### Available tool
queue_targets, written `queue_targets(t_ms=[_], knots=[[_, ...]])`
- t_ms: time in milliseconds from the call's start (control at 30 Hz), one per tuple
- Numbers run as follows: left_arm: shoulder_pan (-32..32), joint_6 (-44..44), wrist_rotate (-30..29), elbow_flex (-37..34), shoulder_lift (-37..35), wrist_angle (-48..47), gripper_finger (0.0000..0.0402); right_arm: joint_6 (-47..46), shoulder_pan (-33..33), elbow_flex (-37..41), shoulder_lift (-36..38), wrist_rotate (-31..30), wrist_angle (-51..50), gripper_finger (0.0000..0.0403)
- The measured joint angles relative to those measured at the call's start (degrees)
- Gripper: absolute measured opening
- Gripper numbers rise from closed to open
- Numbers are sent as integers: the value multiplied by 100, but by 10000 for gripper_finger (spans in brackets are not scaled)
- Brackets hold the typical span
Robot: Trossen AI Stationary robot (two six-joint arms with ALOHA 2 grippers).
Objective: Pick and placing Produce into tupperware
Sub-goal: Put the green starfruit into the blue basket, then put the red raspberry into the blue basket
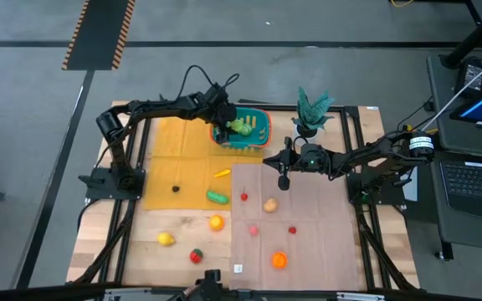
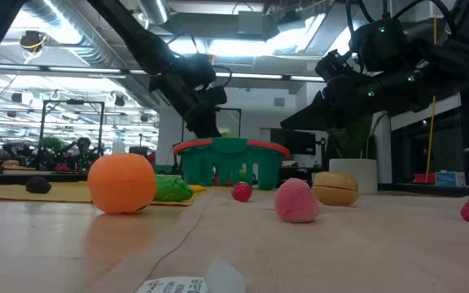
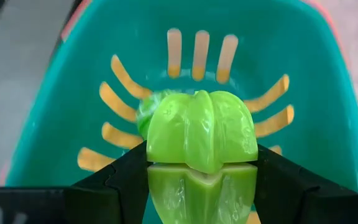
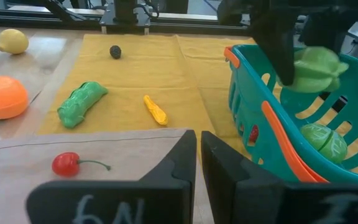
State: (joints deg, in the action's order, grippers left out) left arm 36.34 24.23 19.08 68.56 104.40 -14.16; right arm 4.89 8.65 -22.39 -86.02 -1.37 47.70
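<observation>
The teal basket with an orange-red rim (image 1: 256, 134) stands at the far middle of the table, on the yellow cloth. My left gripper (image 1: 233, 125) hovers over it, shut on a light-green lobed toy fruit (image 3: 201, 130). A darker green leafy piece (image 4: 325, 140) lies on the basket floor. My right gripper (image 1: 283, 181) hangs shut and empty just right of the basket, above the tan mat. Loose produce lies nearer: a small orange-yellow piece (image 1: 222, 173), a green cucumber (image 1: 217, 197), a cherry (image 1: 244, 196), a tan piece (image 1: 269, 205), oranges (image 1: 216, 222) (image 1: 279, 260), a lemon (image 1: 166, 239) and a red fruit (image 1: 196, 256). My left gripper pinches the light-green fruit by its two opposite flanks (image 3: 157, 155), one dark finger (image 3: 120, 183) on each side. The fingers come from above, pointing down into the basket. The fruit is lifted clear, above the basket floor (image 3: 197, 62) and the leafy piece (image 3: 146, 112).
A potted green plant (image 1: 311, 111) stands at the far edge, right of the basket. A small black piece (image 1: 175, 189) lies on the yellow cloth (image 1: 170, 155). A pink piece (image 1: 253, 229) and a red one (image 1: 292, 229) lie on the tan mat (image 1: 316, 242). A laptop sits beyond the table's right side.
</observation>
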Motion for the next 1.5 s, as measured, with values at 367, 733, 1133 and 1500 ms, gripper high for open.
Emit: queue_targets(t_ms=[367,733,1133,1500], knots=[[-2,37,-181,0,44,28,228,-7,2,0,0,0,0,28],[-17,39,-666,0,44,5,236,0,2,0,0,-2,0,28],[-118,-117,-1382,0,44,100,246,-9,2,0,0,11,0,28],[-129,-111,-1538,0,18,93,247,-4,2,0,0,11,0,28]])
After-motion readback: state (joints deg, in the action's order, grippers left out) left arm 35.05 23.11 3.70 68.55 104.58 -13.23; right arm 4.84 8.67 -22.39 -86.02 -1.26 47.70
